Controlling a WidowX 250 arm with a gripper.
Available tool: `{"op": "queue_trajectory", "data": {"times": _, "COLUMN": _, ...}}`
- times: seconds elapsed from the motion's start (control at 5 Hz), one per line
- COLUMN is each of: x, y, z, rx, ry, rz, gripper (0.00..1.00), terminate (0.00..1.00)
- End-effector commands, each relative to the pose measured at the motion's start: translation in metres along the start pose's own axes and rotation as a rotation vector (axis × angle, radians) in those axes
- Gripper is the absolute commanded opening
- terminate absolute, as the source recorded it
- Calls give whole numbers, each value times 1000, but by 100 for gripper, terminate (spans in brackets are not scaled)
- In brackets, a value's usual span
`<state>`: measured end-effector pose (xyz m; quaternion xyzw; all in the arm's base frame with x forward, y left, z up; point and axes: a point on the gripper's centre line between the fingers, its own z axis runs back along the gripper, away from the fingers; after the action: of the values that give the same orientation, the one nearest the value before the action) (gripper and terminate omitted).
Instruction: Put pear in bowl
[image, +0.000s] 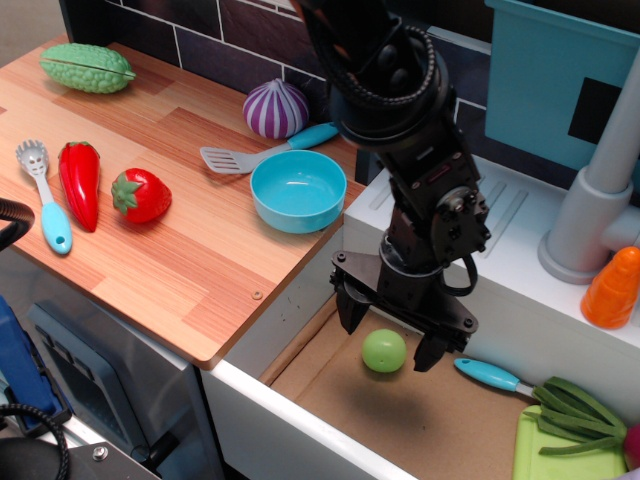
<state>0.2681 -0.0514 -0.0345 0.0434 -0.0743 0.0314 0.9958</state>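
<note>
The pear (384, 351) is a small light-green ball lying on the brown floor of the sink basin (420, 420). The light-blue bowl (298, 190) stands empty at the right edge of the wooden counter (170, 250), up and left of the pear. My black gripper (388, 336) is open and points down. Its two fingers are over the pear, one on the left and one on the right, with the fingertips still above the fruit. They do not touch it.
A purple onion (276, 109) and a blue-handled spatula (262, 154) lie behind the bowl. A strawberry (141, 195), red pepper (79, 180), spoon (45, 200) and bumpy green gourd (87, 68) lie further left. A blue-handled tool (492, 376), green board (570, 440), grey faucet (600, 190), orange carrot (614, 288) and teal box (560, 80) stand to the right.
</note>
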Motion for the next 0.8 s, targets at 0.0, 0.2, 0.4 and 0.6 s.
{"op": "queue_trajectory", "data": {"times": 0.0, "x": 23, "y": -2, "z": -2, "rx": -20, "ry": -30, "rz": 12, "gripper": 100, "terminate": 0}}
{"op": "queue_trajectory", "data": {"times": 0.2, "x": 30, "y": -2, "z": -13, "rx": -41, "ry": -56, "rz": -1, "gripper": 100, "terminate": 0}}
{"op": "queue_trajectory", "data": {"times": 0.4, "x": 35, "y": 0, "z": -23, "rx": -74, "ry": -57, "rz": -6, "gripper": 100, "terminate": 0}}
{"op": "queue_trajectory", "data": {"times": 0.6, "x": 32, "y": 2, "z": -32, "rx": -75, "ry": -47, "rz": 0, "gripper": 100, "terminate": 0}}
